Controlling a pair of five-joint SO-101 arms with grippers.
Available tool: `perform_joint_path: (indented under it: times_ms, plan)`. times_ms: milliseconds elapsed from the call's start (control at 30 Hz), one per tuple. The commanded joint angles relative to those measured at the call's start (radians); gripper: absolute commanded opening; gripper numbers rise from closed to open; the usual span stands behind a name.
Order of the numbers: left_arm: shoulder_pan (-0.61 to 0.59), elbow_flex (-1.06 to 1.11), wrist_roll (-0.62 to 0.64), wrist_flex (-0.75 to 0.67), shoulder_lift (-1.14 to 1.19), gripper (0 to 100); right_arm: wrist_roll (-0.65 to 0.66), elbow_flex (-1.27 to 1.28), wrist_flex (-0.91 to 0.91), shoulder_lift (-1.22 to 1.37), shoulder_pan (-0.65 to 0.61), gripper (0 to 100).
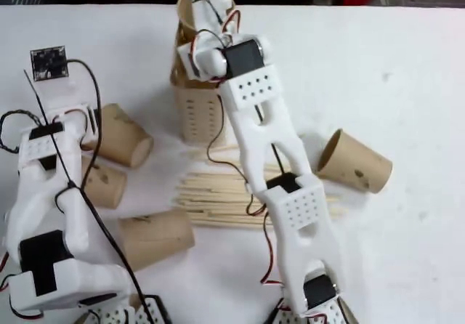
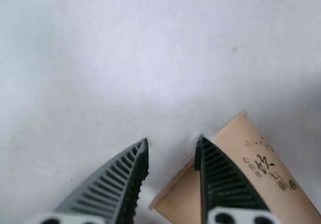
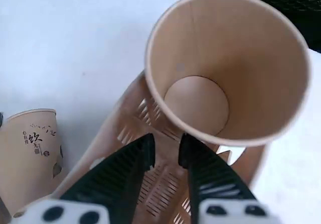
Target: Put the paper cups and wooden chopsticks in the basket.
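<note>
tan paper cup (image 3: 225, 68) — wide round mouth

Both arms are white plastic with black motor blocks. The right arm (image 1: 280, 157) has flat plates dotted with rows of little holes, and thin red wires (image 1: 269, 255) run along it. The left arm (image 1: 43, 193) carries a long black cable (image 1: 99, 120). Each arm's jaws are dark, pointed and ribbed like a comb. Just behind the jaws sits a white block (image 3: 65, 211) with round screw holes.

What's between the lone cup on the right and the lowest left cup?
The wooden chopsticks, with the right arm crossing over them, in the high view.
</note>
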Motion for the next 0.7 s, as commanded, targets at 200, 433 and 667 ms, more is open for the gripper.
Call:
perform_joint_path:
  times_ms: [200, 433, 667]
  plan:
    - [0.025, 0.034, 0.003, 0.006, 0.01, 17, 0.0, -0.184, 0.197, -0.068, -0.027, 9.8]
    - [0.025, 0.034, 0.003, 0.006, 0.01, 17, 0.002, -0.256, 0.263, -0.182, -0.056, 9.8]
    - [0.027, 0.034, 0.003, 0.006, 0.01, 17, 0.198, -0.238, 0.268, -0.443, 0.022, 9.9]
